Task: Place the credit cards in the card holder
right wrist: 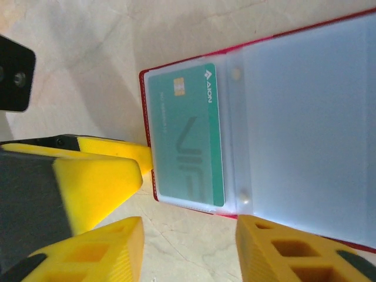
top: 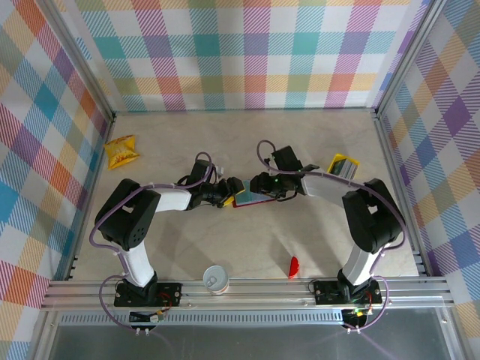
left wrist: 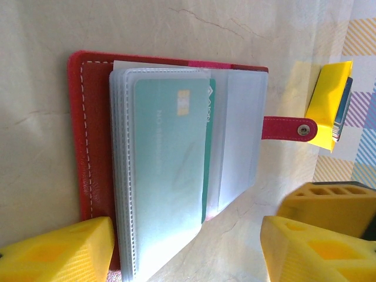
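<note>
1. From above, we see a beige marbled tabletop (top: 225, 135) walled by pastel plaid panels (top: 247, 52). The left gripper (top: 223, 196) and right gripper (top: 261, 185) meet mid-table at the dark-red folding card holder (top: 247, 199). A yellow case of cards (top: 345, 165) lies well to its right.
2. At the left wrist, our jaws stand wide and grip nothing. The holder lies open with a teal credit card (left wrist: 170, 153) sleeved inside, its print too blurred to read.
3. At the right wrist, the card reads "AION". The jaws are apart and empty.
</note>
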`<state>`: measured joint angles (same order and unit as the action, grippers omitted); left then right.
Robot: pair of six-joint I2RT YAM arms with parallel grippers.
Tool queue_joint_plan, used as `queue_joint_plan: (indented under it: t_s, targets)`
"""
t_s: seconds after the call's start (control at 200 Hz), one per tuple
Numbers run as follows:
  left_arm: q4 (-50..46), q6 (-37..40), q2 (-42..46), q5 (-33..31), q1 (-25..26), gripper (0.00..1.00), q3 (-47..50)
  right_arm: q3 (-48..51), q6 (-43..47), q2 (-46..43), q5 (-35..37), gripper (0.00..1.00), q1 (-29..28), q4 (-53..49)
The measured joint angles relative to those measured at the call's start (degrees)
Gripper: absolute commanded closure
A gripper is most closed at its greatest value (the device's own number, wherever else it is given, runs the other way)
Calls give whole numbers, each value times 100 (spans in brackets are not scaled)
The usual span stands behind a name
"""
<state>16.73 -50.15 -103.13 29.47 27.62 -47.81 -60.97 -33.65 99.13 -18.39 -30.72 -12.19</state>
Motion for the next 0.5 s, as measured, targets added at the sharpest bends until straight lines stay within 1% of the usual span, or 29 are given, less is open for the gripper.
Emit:
queue_joint_plan:
  t_s: [0.04, 0.115, 0.19, 0.24, 0.285, 0.5]
  targets:
    - [0, 0, 0, 0, 0, 37, 7, -98, 72, 4, 48, 65, 0, -105]
    - [-2, 2, 0, 2, 0, 42, 20, -271, 221, 74, 101, 75, 0, -291]
    - [-4, 7, 0, 0, 0, 51, 42, -428, 321, 181, 107, 82, 0, -411]
    - [-9, -28, 0, -11, 0, 56, 48, -555, 417, 295, 107, 83, 0, -492]
    - [-9, -11, 0, -13, 0, 58, 52, -682, 463, 420, 103, 83, 0, -568]
    - [-11, -2, 0, -20, 0, 58, 52, -1152, 741, 990, 66, 82, 0, -835]
